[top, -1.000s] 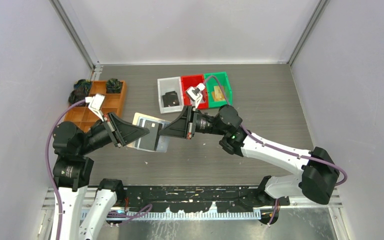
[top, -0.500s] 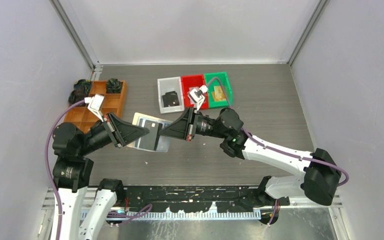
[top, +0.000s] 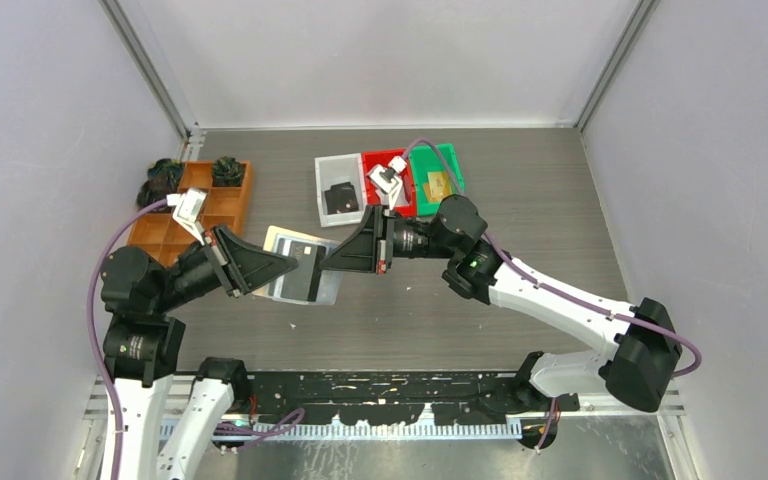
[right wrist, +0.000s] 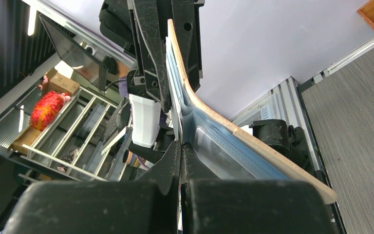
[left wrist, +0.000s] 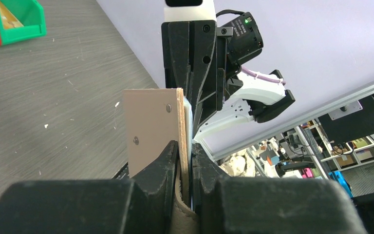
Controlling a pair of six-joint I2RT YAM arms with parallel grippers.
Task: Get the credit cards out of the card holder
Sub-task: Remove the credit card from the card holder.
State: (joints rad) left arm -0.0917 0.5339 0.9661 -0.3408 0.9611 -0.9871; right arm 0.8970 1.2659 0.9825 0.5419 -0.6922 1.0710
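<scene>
The tan card holder (left wrist: 151, 122) is held up off the table between both grippers. My left gripper (left wrist: 185, 146) is shut on its lower edge, with the snap-studded cover facing left. From the opposite side my right gripper (right wrist: 180, 144) is shut on the thin white edge of a credit card (right wrist: 174, 109) standing out of the clear sleeves (right wrist: 214, 141). The tan cover (right wrist: 253, 141) bends away to the right. From above, the left gripper (top: 295, 264) and right gripper (top: 322, 264) almost meet tip to tip over a dark card face (top: 306, 262). Pale flat pieces (top: 285, 240) show below; I cannot tell whether they lie on the table.
A wooden compartment tray (top: 222, 207) with dark items stands at the far left. Behind the grippers sit a clear bin (top: 328, 190) holding a black item, a red bin (top: 385, 160) and a green bin (top: 445, 160). Grey walls close in on both sides.
The right arm's wrist and forearm have swung slightly toward the back. Both grippers and the card holder between them stay almost where they were.
</scene>
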